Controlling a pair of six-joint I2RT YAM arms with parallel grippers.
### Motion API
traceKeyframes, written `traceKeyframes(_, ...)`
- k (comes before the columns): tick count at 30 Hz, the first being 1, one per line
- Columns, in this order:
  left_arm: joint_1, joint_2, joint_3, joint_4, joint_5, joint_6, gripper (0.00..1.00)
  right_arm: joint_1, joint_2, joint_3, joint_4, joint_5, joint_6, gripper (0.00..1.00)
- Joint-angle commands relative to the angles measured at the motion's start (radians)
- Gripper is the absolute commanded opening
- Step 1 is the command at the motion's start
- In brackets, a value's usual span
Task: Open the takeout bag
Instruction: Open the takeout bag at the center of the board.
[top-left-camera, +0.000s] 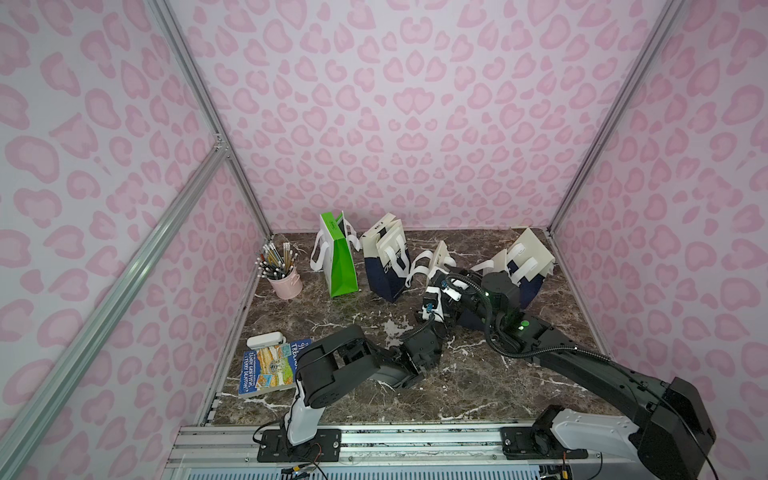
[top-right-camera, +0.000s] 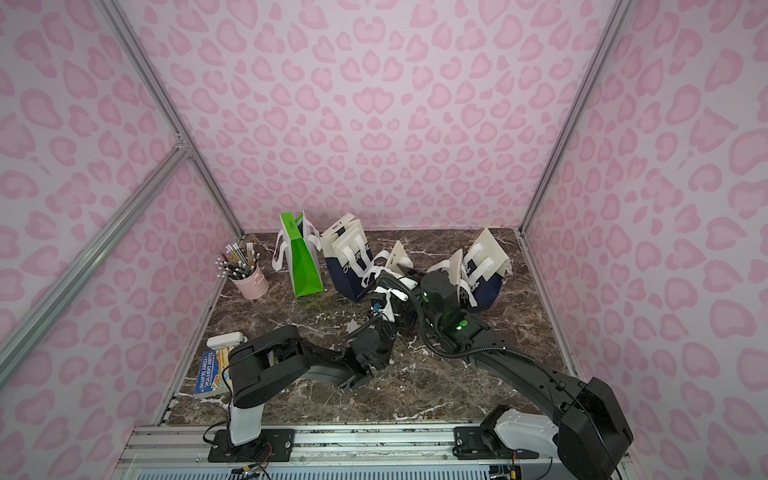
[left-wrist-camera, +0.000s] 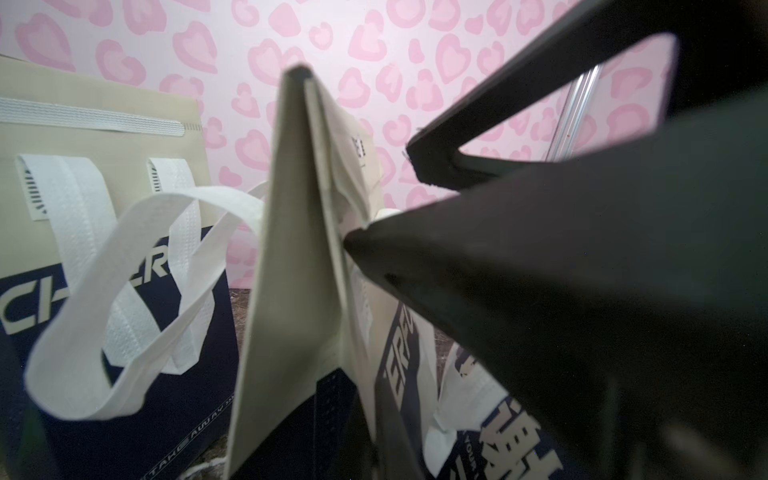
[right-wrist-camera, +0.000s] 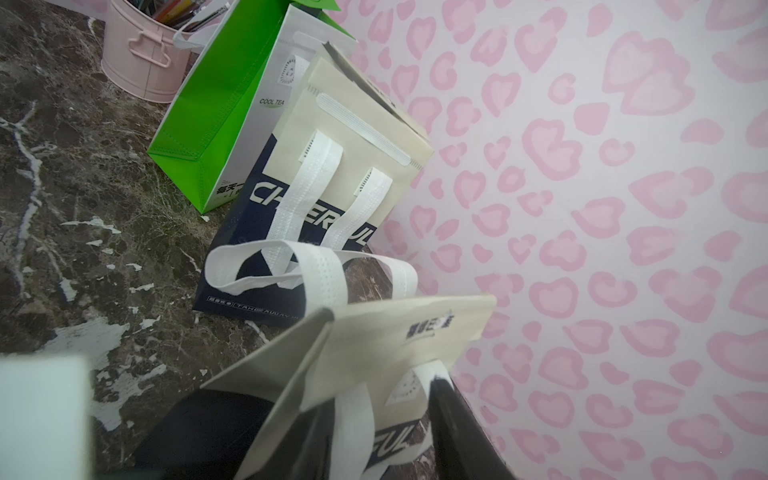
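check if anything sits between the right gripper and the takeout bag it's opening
Nothing visible does: the flap of the takeout bag lies right at the right gripper. The other navy bag and the green bag stand beyond it.

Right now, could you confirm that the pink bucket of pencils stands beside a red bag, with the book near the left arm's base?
Not quite: the bag beside the pink bucket is green, not red, as both top views show. The book does lie near the left arm's base.

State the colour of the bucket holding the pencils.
Pale pink; the bucket shows best in the right wrist view.
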Motion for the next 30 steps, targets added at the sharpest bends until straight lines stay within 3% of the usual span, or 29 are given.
traceKeyframes(1, 0.0, 0.002, 0.0, -0.006, 0.023, 0.014, 0.05, 0.0, 0.002, -0.002, 0.056, -0.003, -0.01, 0.39)
traceKeyframes(8, 0.0, 0.002, -0.005, -0.009, 0.017, 0.017, 0.05, 0.0, -0.001, -0.005, 0.06, -0.018, -0.022, 0.29)
traceKeyframes(19, 0.0, -0.005, -0.015, -0.014, 0.032, 0.014, 0.05, -0.005, -0.028, -0.016, 0.036, -0.068, 0.001, 0.33)
traceKeyframes(30, -0.002, -0.008, -0.018, -0.018, 0.042, 0.028, 0.05, -0.005, -0.021, -0.01, 0.021, -0.103, 0.027, 0.24)
